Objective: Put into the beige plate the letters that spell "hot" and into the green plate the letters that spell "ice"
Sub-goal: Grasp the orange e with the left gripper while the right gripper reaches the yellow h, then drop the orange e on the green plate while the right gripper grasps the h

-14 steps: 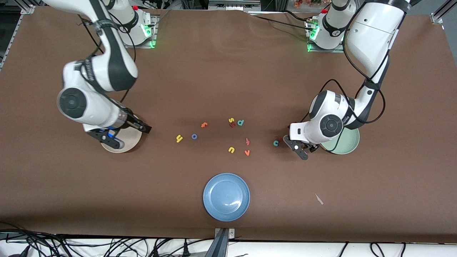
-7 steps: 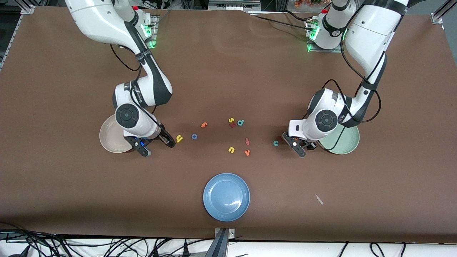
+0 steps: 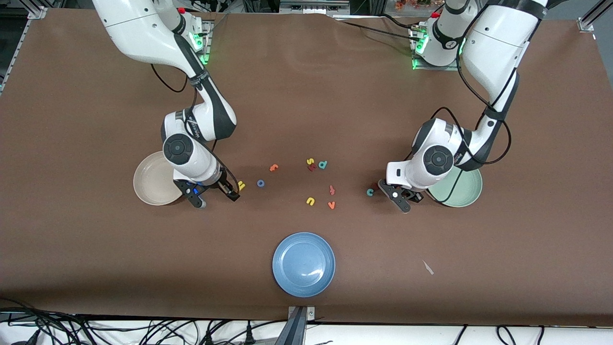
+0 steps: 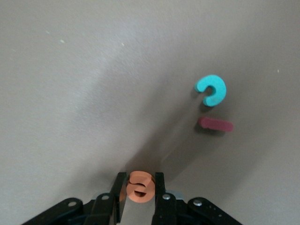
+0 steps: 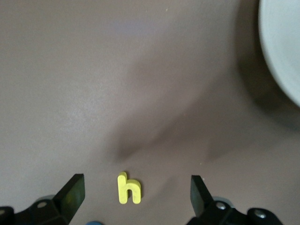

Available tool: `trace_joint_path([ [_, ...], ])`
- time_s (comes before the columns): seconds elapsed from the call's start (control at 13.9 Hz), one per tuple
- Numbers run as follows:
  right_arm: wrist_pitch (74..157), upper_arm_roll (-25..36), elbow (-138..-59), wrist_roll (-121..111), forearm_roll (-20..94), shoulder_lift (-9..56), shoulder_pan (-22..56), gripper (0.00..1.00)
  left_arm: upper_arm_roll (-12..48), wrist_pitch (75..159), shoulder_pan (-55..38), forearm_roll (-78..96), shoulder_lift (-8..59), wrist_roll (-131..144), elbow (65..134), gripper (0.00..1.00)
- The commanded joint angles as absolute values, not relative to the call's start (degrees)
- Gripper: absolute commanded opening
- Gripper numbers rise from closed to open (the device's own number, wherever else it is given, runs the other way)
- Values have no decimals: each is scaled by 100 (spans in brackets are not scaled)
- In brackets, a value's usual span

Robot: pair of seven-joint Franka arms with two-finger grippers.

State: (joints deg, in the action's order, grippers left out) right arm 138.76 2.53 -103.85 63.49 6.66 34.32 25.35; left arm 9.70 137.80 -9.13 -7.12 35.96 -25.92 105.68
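Note:
My left gripper (image 3: 397, 197) (image 4: 140, 186) is down at the table beside the green plate (image 3: 467, 194), shut on the orange e (image 4: 140, 187). Close by lie the teal c (image 3: 370, 192) (image 4: 212, 90) and the dark red i (image 3: 375, 186) (image 4: 215, 124). Beside the beige plate (image 3: 151, 184) (image 5: 281, 56), my right gripper (image 3: 215, 197) (image 5: 136, 192) stands open, its fingers wide on either side of the yellow h (image 3: 241, 184) (image 5: 128, 189). The blue o (image 3: 260, 183) and the orange t (image 3: 273, 167) lie near the yellow h.
A blue plate (image 3: 303, 264) sits nearest the front camera. Mid-table lie a yellow s (image 3: 310, 161), a teal d (image 3: 323, 164), a reddish-orange f-like letter (image 3: 331, 190), a yellow u (image 3: 310, 201) and an orange v (image 3: 331, 205). A white scrap (image 3: 427, 267) lies apart.
My right arm swung from over the beige plate to the yellow h, still open. My left gripper closed on the orange e.

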Motion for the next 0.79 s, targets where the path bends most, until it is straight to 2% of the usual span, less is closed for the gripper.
trace_joint_path([
  [0.0,14018,211,-10468,6504,756,3462,2566,99,879,13598,-853,-896,3376,-2426,10477,0],
  [0.22,14132,167,-10450,6574,756,3559,2619,99,634,12817,-704,-896,2990,-2417,10406,0],
  [0.5,14238,158,-10406,6574,773,3674,2619,98,624,11735,-238,-896,2505,-2417,10450,3],
  [0.72,14291,150,-10292,6609,782,3858,2645,92,615,11741,-28,-896,2513,-2400,10800,8],
])
